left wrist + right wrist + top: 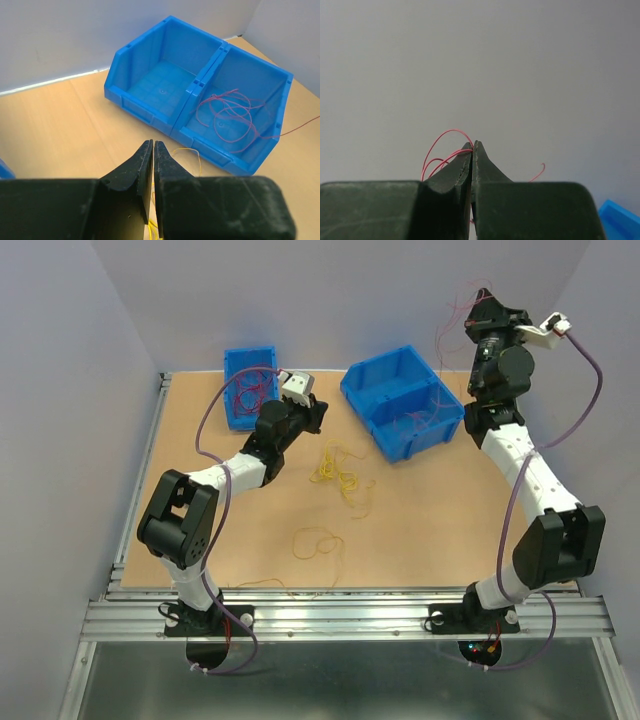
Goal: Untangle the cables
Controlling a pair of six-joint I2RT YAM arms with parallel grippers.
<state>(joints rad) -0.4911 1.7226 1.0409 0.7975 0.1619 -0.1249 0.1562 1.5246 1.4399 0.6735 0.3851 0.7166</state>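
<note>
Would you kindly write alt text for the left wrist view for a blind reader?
The left gripper, its black fingers almost touching, points at a blue bin with two compartments on the wooden table. One compartment holds a tangle of red wires, the other is empty, and a yellow wire lies before the bin.

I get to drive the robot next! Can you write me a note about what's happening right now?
Left tool: shut, beside the small bin; a yellow strand shows below its tips, grip unclear.
Right tool: shut on a red bunch, raised high.
Done: some red loops lie in one compartment of the double bin.
To do: red tangle in the small bin and yellow pile on the table need separating.
</note>
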